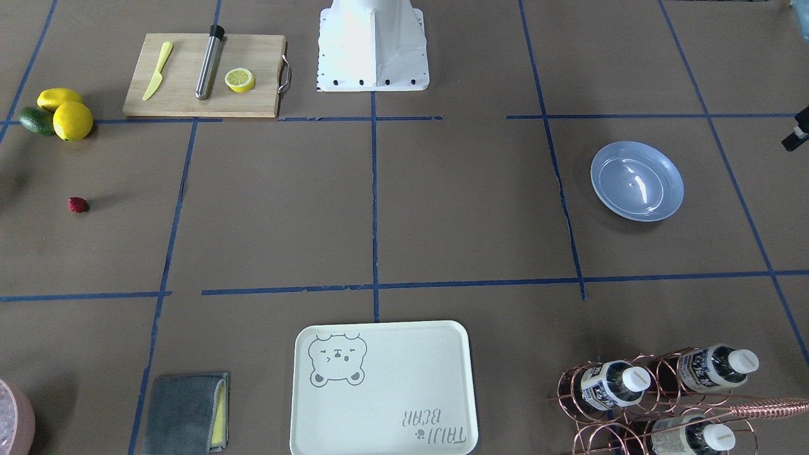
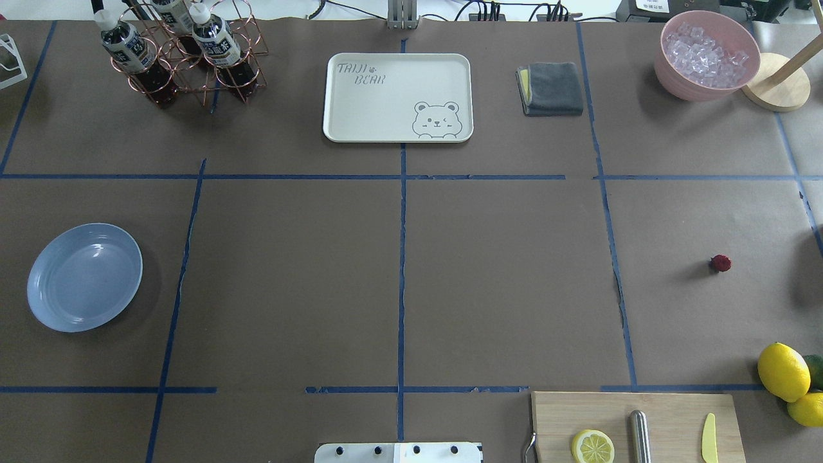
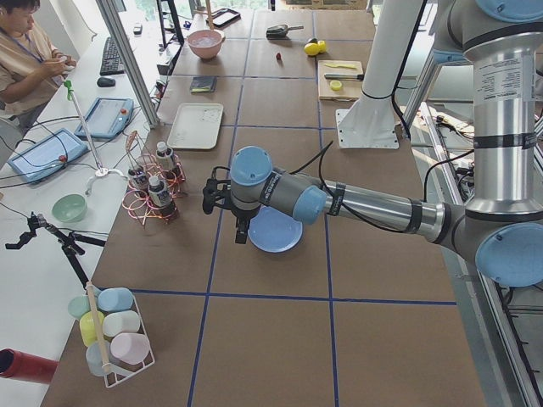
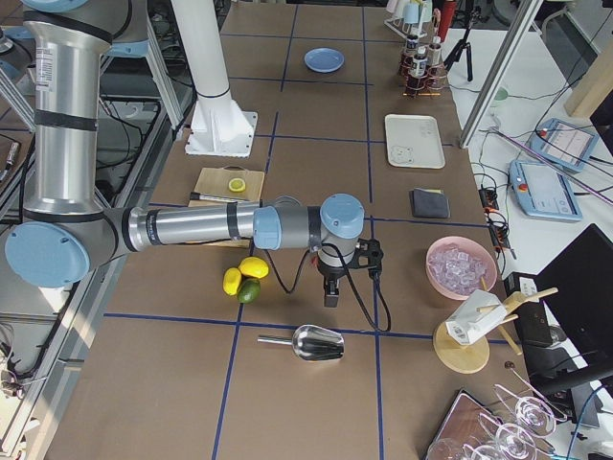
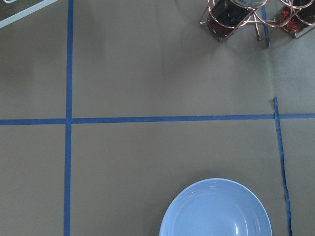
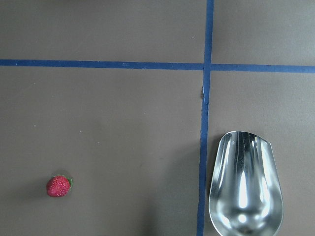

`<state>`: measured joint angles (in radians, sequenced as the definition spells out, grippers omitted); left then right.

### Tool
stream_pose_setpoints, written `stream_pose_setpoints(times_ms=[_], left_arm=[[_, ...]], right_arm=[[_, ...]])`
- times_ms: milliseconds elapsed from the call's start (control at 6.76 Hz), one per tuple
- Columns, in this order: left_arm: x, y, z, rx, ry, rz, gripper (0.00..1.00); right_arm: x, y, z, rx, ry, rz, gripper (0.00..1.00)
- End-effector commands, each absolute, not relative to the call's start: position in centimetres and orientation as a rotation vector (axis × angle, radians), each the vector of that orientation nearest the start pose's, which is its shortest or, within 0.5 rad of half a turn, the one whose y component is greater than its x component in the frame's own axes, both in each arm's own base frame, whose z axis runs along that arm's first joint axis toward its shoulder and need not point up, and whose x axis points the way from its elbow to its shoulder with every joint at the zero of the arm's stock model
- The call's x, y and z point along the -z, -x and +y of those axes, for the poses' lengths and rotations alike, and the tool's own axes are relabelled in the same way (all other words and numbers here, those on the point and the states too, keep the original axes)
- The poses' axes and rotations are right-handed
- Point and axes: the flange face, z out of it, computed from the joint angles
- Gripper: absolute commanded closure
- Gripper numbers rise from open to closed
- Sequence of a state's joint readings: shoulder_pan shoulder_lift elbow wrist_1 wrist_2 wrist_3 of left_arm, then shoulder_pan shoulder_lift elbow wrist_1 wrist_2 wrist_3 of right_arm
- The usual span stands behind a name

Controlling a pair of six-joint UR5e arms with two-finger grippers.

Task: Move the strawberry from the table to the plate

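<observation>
Overhead view, bottom edge: cutting board (image 2: 669,411) with a lemon half (image 2: 592,445); whole lemons (image 2: 783,371) at lower right. Mid-frame right: strawberry (image 2: 721,262) on bare table (image 2: 501,276), well apart from the plate (image 2: 84,277) at mid-left. Top centre: bear tray (image 2: 366,103).

Side views: right gripper (image 4: 330,292) points down above the table, near the lemons. Left gripper (image 3: 241,233) hangs by the plate's edge. On both, the fingers are apart.

Right wrist view: strawberry lower left, metal scoop (image 6: 245,187) lower right.
</observation>
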<state>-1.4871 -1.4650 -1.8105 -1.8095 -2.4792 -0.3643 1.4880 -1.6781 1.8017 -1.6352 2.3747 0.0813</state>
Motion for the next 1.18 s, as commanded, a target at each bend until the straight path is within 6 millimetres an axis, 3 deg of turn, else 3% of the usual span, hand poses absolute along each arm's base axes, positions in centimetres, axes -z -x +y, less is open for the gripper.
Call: stream_pose_setpoints(times_ms=[0, 591, 887, 1035], left_arm=[[-57.0, 3.8, -46.0, 0.093, -0.165, 0.937, 0.0], [-55.3, 3.8, -45.9, 0.064, -0.187, 0.936, 0.0], [-55.5, 3.5, -45.6, 0.035, -0.229, 0.945, 0.0], [-56.7, 1.4, -45.3, -0.046, -0.259, 0.961, 0.0]], right_arm=[[-60.0, -2.4, -45.1, 0.025, 0.011, -0.805, 0.0], [-59.9, -2.3, -45.1, 0.022, 0.014, -0.821, 0.0], [-59.5, -2.2, -45.2, 0.026, 0.008, -0.823, 0.0], [-59.6, -2.2, -45.5, 0.027, 0.008, -0.82, 0.0]])
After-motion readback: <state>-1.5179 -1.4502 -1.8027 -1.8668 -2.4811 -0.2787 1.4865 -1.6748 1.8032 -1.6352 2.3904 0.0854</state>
